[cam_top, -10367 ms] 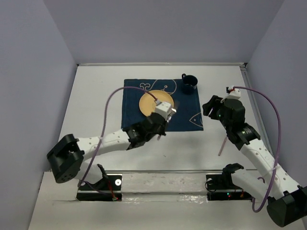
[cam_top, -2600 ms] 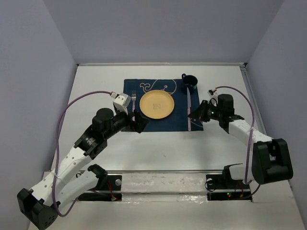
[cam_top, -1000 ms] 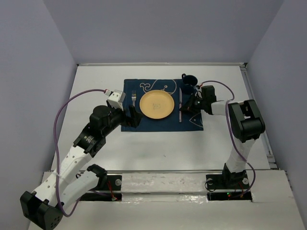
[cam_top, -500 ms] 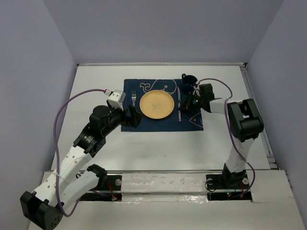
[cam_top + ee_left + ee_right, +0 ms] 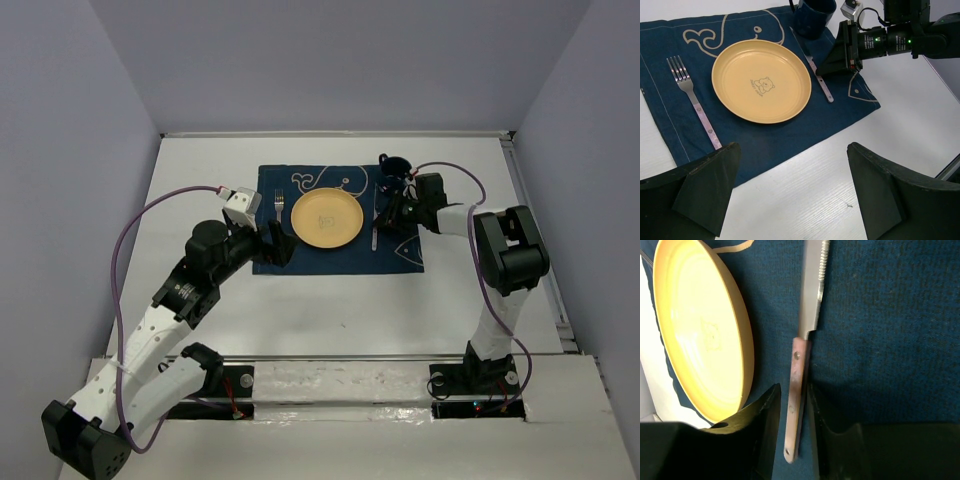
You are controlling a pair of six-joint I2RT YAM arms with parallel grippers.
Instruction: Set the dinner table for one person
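The dinner table (image 5: 330,300) is a white top carrying a navy whale placemat (image 5: 340,255). On the mat lie a yellow plate (image 5: 326,219), a fork (image 5: 279,205) to its left and a knife (image 5: 375,215) to its right. My right gripper (image 5: 794,387) is low over the mat, its jaws a little apart on either side of the knife handle (image 5: 799,385), with a thin gap at each side. My left gripper (image 5: 792,147) hangs wide open and empty over the mat's near left edge (image 5: 278,243).
A dark blue mug (image 5: 392,172) stands at the mat's far right corner, just behind my right wrist. Lavender walls close in the table on three sides. Purple cables loop above both arms.
My right gripper's jaws have parted from the knife handle, leaving the knife flat on the mat to the right of the plate. The left arm has moved up and aside.
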